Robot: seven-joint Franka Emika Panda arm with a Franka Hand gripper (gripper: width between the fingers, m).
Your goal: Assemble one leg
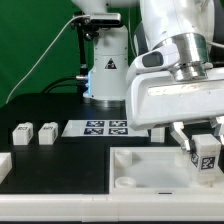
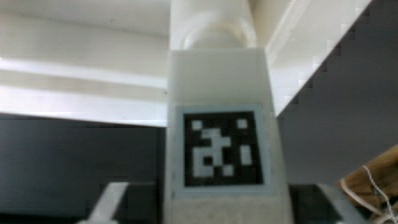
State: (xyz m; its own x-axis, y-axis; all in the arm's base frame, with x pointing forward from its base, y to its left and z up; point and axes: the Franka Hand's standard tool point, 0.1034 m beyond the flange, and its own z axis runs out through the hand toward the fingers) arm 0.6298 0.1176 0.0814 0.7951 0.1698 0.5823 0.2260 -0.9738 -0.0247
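Note:
My gripper [image 1: 201,146] is opening around a leg [image 1: 207,159], a small white block with a black-and-white marker on its face. The leg is at the exterior view's right, over the right part of the large flat white panel [image 1: 140,172]. I cannot tell whether the leg touches the panel. In the wrist view the leg [image 2: 222,100] stands tall between the gripper's [image 2: 222,208] two fingers [image 2: 118,200], marker facing the camera. Two more legs [image 1: 22,132] [image 1: 47,131] lie on the black table at the exterior view's left.
The marker board [image 1: 105,127] lies flat behind the panel. The robot's white base [image 1: 105,70] stands behind it. Another white part [image 1: 4,164] shows at the exterior view's left edge. A green curtain hangs at the back.

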